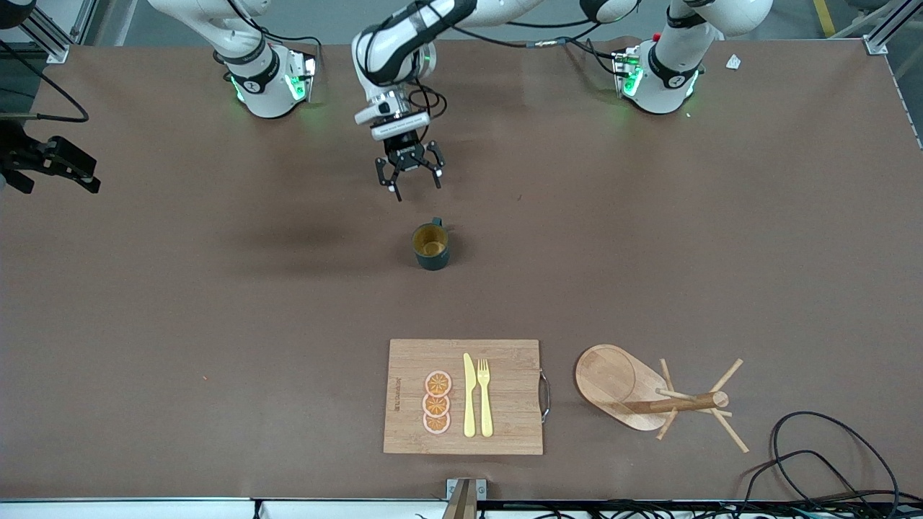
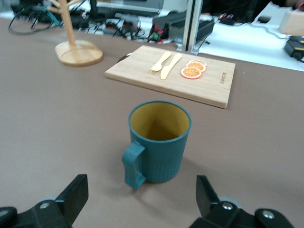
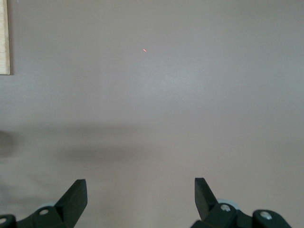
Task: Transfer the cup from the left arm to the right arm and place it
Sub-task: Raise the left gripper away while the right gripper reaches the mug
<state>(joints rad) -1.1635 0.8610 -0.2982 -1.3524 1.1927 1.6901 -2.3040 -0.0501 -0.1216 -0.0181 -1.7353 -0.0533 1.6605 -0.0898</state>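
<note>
left gripper (image 1: 409, 179) open over table | cup (image 1: 430, 246) upright, untouched

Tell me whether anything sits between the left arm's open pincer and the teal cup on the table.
Nothing visible does. The left pincer hangs open over bare table, and the cup stands upright alone just past it, handle toward the pincer. The wooden board lies well clear, nearer the front camera.

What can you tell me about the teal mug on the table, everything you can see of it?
The teal mug is a small dark teal-green cylinder with faint vertical ribs, a small side handle and a yellowish-ochre inside that looks empty. It stands upright on the brown table, farther from the front camera than the wooden board. Nothing touches it; the left hand is open, apart from it.
</note>
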